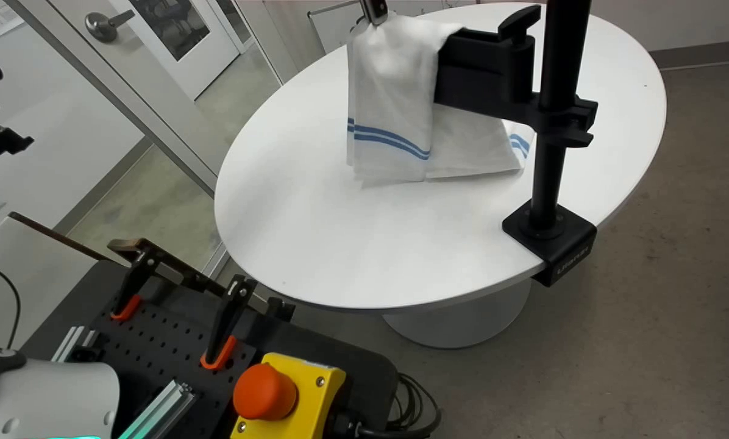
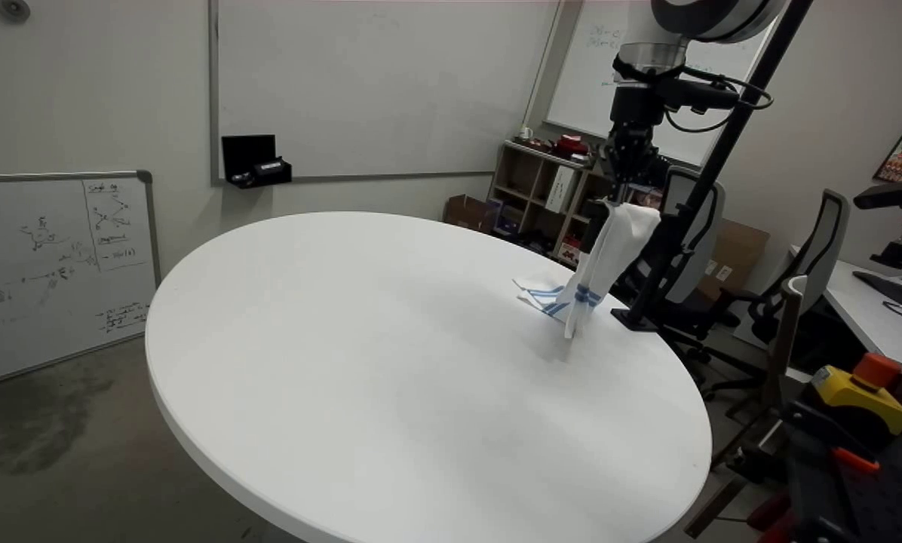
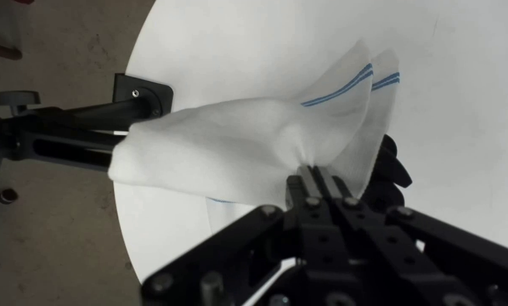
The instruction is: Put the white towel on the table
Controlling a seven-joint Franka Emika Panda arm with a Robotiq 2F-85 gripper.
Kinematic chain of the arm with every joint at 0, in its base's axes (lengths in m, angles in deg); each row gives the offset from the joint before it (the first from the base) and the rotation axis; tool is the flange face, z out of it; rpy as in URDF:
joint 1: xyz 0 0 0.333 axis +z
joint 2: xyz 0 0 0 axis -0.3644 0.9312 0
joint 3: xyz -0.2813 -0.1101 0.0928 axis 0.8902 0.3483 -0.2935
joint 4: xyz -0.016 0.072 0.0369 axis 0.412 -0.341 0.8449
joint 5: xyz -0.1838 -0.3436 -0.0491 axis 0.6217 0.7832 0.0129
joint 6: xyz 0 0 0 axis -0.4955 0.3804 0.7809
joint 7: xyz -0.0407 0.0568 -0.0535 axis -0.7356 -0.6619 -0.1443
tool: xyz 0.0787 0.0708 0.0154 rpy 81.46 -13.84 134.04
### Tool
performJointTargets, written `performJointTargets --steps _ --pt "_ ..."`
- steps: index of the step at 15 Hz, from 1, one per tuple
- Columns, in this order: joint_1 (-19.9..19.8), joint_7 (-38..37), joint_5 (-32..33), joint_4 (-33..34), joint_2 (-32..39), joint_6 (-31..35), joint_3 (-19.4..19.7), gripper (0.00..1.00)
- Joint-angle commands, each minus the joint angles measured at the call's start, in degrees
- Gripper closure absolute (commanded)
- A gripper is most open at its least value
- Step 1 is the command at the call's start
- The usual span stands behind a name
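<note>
While the black two-jawed gripper [image 3: 314,169] grasps a pinched fold of the white cloth towel with paired blue stripes [image 3: 237,140], its jaws nearly together, the rest of the cloth hangs draped over the horizontal black arm [image 1: 480,76] of a tall black pole [image 1: 549,183]. Below spreads the round white table [image 1: 303,225], and the towel's lower edges reach to or just above its top (which of the two, I cannot tell). The pole's square black base [image 1: 553,247] sits at the table's rim, near right in an exterior view. On the near left there, a black perforated board [image 1: 169,341] bears two black clamps with orange tips [image 1: 225,317], and a yellow box with a round orange button [image 1: 319,393] sits to their right. In an exterior view, a large whiteboard [image 2: 383,83] covers part of the pale far wall [image 2: 119,90], and a wooden cubby shelf [image 2: 525,170] stands beyond the table.
</note>
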Motion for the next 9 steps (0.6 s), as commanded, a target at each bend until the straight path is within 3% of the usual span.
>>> performJointTargets --steps 1,9 --pt "0.1 -0.4 -1.0 1.3 0.9 -0.3 0.2 0.99" --pt "-0.6 3.5 -8.5 -0.5 -7.3 -0.4 -0.8 0.99"
